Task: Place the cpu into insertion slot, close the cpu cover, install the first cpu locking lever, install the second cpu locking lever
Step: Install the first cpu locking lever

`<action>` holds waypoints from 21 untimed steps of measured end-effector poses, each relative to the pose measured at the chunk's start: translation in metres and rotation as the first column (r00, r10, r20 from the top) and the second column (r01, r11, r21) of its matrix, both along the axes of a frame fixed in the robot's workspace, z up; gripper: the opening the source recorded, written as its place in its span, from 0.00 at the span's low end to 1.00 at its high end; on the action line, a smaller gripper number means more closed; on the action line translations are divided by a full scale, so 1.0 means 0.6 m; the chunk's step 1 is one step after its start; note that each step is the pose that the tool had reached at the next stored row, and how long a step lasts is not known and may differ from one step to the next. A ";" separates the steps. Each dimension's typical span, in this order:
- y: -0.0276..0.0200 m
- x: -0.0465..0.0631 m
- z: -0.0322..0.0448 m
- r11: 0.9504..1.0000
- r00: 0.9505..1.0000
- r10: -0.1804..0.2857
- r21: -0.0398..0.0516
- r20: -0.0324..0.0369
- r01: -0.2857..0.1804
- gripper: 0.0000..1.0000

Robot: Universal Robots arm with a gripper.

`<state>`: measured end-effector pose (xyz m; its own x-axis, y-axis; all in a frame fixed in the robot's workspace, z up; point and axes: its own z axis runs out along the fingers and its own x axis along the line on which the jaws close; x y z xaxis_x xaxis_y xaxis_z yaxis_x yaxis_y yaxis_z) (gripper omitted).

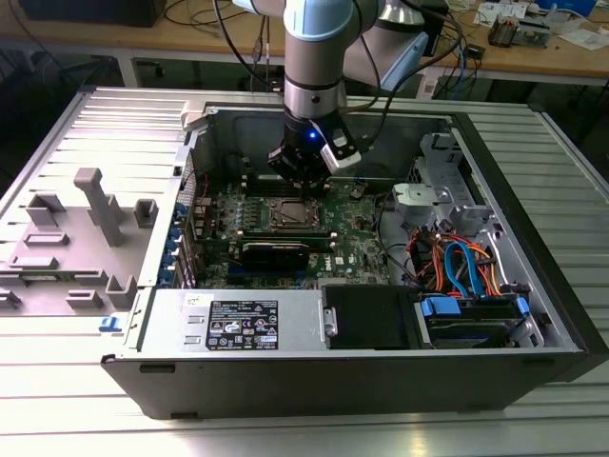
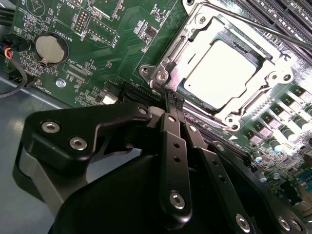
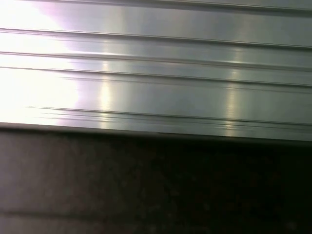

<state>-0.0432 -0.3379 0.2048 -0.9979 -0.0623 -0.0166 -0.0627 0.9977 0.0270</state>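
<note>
The arm (image 1: 312,57) points straight down, its end effector (image 2: 171,100) fingers pressed together at the tips.

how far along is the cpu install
The cpu sits in the socket and the cover is down over it. The shut pincer is at the cover's corner, by a thin lever running along one side. Whether either lever is latched isn't clear.
</note>
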 end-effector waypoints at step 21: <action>-0.0007 0.001 -0.006 1.000 1.000 0.000 0.001 0.000 0.000 0.11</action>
<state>-0.0425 -0.3384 0.2014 -0.9979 -0.0623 -0.0169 -0.0627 0.9976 0.0285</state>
